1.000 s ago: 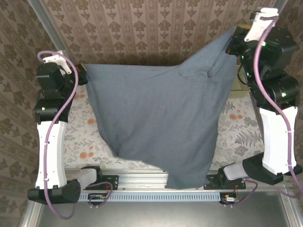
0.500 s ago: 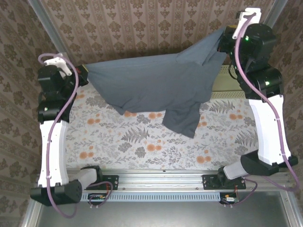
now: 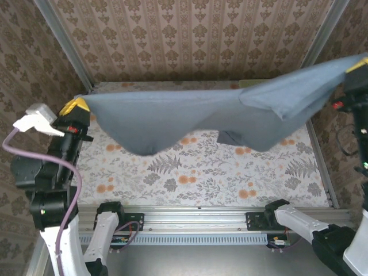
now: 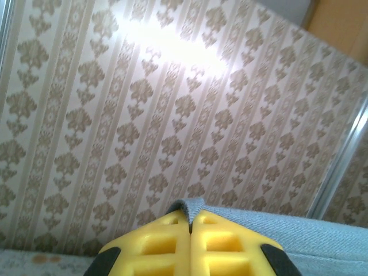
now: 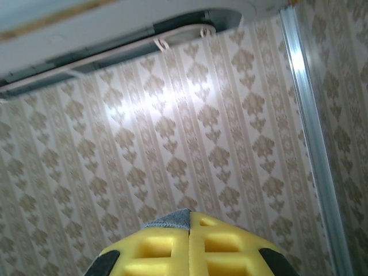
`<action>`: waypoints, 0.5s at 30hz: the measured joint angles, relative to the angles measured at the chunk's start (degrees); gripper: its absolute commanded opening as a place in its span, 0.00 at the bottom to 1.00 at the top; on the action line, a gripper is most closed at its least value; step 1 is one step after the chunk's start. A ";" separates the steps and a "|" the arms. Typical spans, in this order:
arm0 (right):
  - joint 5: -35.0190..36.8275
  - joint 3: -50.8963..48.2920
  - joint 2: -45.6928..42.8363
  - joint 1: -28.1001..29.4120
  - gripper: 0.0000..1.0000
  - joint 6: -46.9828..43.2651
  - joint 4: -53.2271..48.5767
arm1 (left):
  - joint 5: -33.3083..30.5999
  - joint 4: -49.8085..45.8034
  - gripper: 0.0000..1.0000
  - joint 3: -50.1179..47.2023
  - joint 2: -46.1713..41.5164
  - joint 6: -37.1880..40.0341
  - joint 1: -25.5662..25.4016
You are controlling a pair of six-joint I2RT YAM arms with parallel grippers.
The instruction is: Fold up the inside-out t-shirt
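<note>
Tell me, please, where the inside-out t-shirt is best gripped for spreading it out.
Probably its two far-apart corners, each from its outer side: the left gripper and right gripper pinch there now, and the inside-out t-shirt hangs spread wide between them.

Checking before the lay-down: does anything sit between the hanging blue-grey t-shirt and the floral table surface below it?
A basket does, at the back right of the table. The dark slate blue-grey fabric t-shirt hangs stretched between the left end effector and right end effector, above the floral-patterned table.
</note>
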 measured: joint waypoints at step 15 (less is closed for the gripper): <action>0.00 10.80 17.14 0.00 0.00 -3.23 1.66 | 1.95 0.98 0.00 0.07 12.39 -1.66 0.02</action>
